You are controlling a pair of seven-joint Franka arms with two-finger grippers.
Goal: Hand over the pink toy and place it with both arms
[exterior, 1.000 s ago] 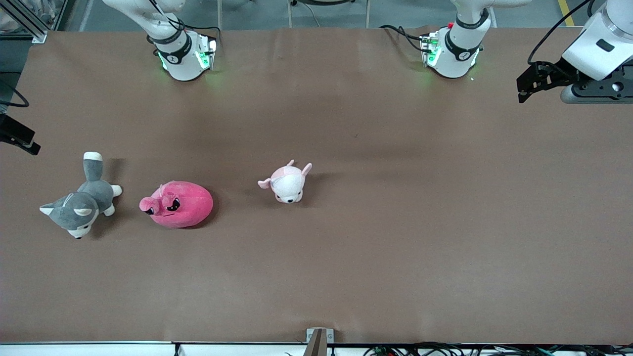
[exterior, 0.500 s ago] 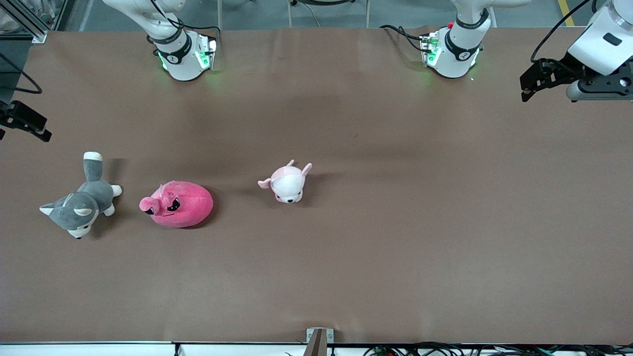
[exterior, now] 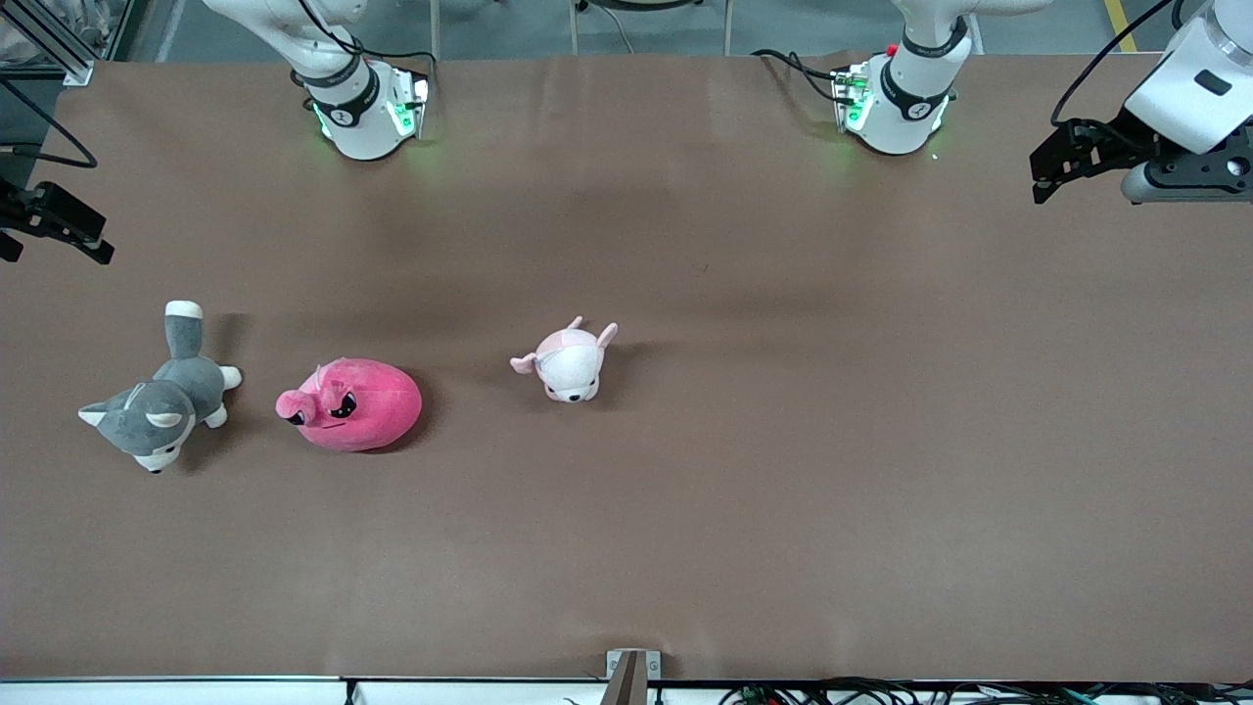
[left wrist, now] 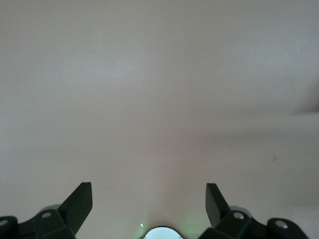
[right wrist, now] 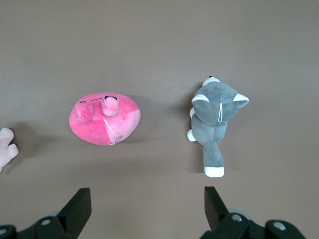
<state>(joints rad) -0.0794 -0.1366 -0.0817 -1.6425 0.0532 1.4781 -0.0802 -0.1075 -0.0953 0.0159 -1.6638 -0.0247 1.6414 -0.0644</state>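
The pink toy point(exterior: 352, 404) is a round hot-pink plush with dark angry eyes, lying on the brown table point(exterior: 783, 490) toward the right arm's end. It also shows in the right wrist view point(right wrist: 104, 124). My right gripper point(exterior: 59, 230) hangs open and empty in the air at that end of the table, apart from the toy; in its own view point(right wrist: 147, 194) the jaws stand wide with bare table between them. My left gripper point(exterior: 1041, 181) hangs open and empty over the left arm's end of the table point(left wrist: 148, 186), over bare table.
A grey-and-white plush dog point(exterior: 157, 401) lies beside the pink toy, closer to the table's end, also in the right wrist view point(right wrist: 214, 114). A small pale pink-and-white plush point(exterior: 568, 362) lies near the table's middle; its edge shows in the right wrist view point(right wrist: 6, 147).
My right gripper has shifted toward the bases' edge of the table and a little inward. My left gripper has shifted slightly. The toys have not moved.
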